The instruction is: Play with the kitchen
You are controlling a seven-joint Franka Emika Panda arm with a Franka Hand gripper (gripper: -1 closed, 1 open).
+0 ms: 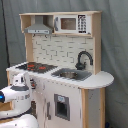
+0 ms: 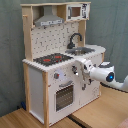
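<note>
While the arm is being held against the front of the kitchen (image 2: 50, 65), a knob-turning step appears to be in hand: in the second exterior view the gripper (image 2: 79, 73) is being pressed close to the upper front panel, just beside the knobs (image 2: 56, 76) and above the oven door (image 2: 65, 96). Whether its fingers are parted or closed on anything cannot be told. Judged from this, a careful retreat from the knob is being called for next. Glossy black and red are being shown by the flat stovetop (image 2: 50, 59), to whose right a curved black faucet (image 2: 75, 39) is arching over the metal sink (image 2: 85, 49). White panels, pale wood edges and a grey hood (image 2: 49, 20) are being shown above the stovetop.
</note>
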